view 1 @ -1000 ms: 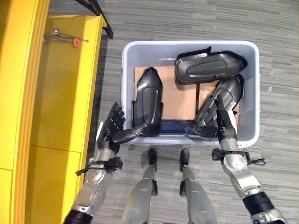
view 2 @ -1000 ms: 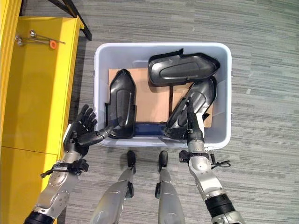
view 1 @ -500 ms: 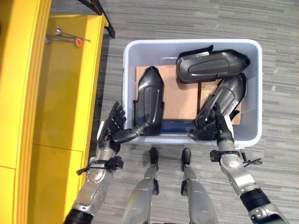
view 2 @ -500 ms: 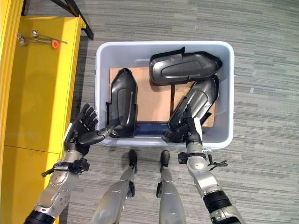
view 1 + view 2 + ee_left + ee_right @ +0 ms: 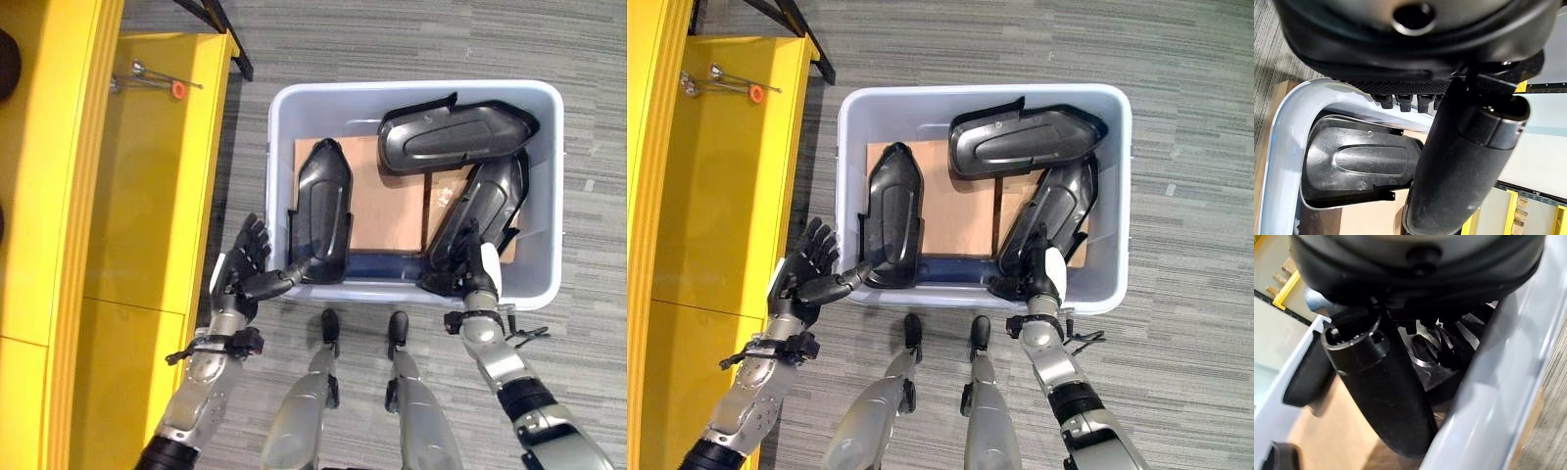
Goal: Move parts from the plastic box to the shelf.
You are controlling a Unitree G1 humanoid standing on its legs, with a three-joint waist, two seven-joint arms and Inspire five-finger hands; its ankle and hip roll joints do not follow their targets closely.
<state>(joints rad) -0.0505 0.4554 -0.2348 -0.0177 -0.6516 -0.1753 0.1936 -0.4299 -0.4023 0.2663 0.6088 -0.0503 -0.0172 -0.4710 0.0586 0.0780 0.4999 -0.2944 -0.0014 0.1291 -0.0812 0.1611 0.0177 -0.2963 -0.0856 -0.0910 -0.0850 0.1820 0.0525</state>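
Three black moulded parts lie in the grey plastic box (image 5: 277, 127) on the floor, on sheets of brown cardboard (image 5: 387, 196). The left part (image 5: 323, 211) lies lengthwise along the box's left side; the top part (image 5: 456, 135) lies across the far right corner, hollow side up; the right part (image 5: 485, 211) leans at an angle below it, its upper end tucked beneath the top part. The left hand (image 5: 245, 274) hovers just outside the box's near left corner, fingers spread and straight, thumb reaching toward the left part's near end; whether the thumb touches it cannot be made out. The right hand (image 5: 1043, 272) is at the near wall over the right part's lower end, white thumb cover visible; its fingers are lost against the dark part, so its grip cannot be determined. The yellow shelf (image 5: 147, 196) stands to the left, bearing a small metal tool with an orange tip (image 5: 157, 80) at its far end.
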